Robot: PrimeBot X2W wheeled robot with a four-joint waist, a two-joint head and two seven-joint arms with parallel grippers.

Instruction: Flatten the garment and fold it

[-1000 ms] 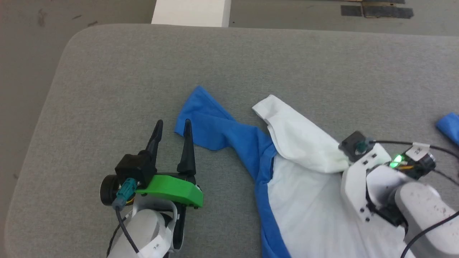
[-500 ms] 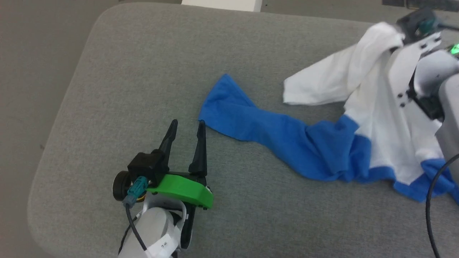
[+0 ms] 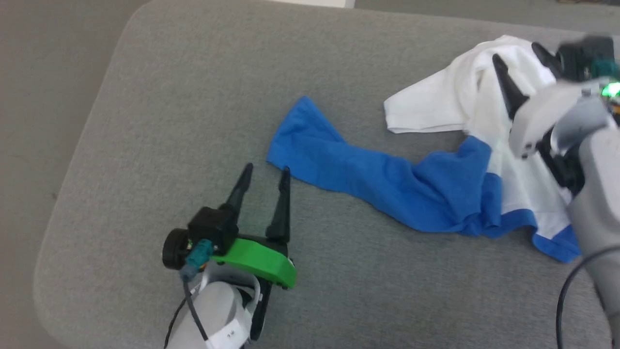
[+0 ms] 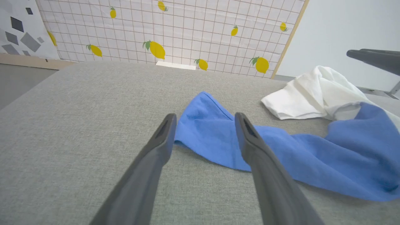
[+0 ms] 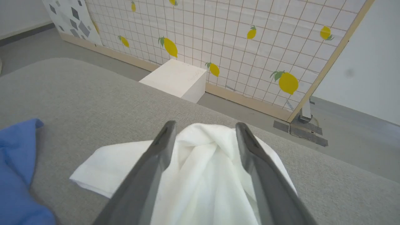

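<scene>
- The soft long-sleeved shirt, white in the body with bright blue sleeves (image 3: 368, 169), lies crumpled on the grey fabric-covered desk (image 3: 193, 97). It lies toward the robot's right.
- One blue sleeve stretches flat leftward across the desk. The white body is heaped at the far right with a folded white flap spread beside it.
- The left gripper (image 3: 267, 169) is empty, its dark fingers parted, tips just beside the sleeve's cuff end.
- The right gripper (image 3: 514, 52) hangs over the white heap, fingers spread wide. Bunched white cloth shows between them, and neither finger pinches it.
</scene>
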